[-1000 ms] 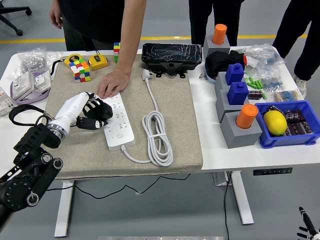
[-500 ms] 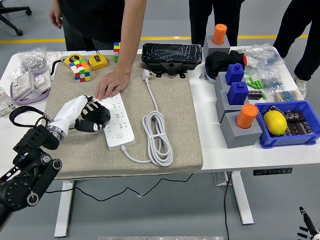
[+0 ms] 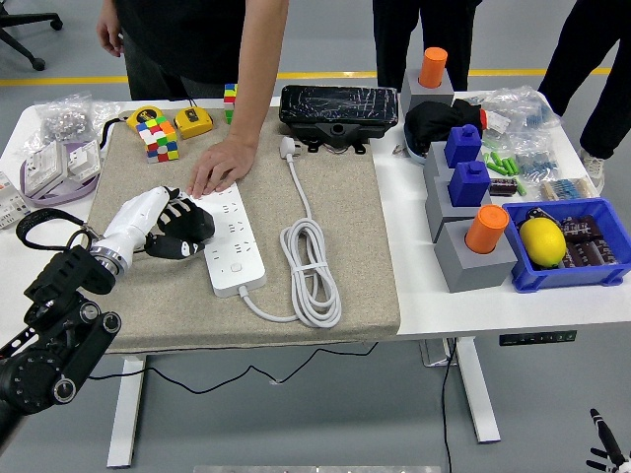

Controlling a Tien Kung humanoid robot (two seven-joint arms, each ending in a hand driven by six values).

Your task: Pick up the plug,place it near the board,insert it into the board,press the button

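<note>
White power strip, white cable and plug on beige mat. Left hand black with white stripes. Multicoloured cube. Orange cylinders in grey blocks. Blue bin, yellow lemon.

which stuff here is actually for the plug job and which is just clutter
For the job:
- power strip
- white plug with its coiled cord
- left hand, beside the strip
- person's hand, resting on the strip's far end

Lying about:
- Rubik's cube
- black case
- lemon
- blue bin
</note>
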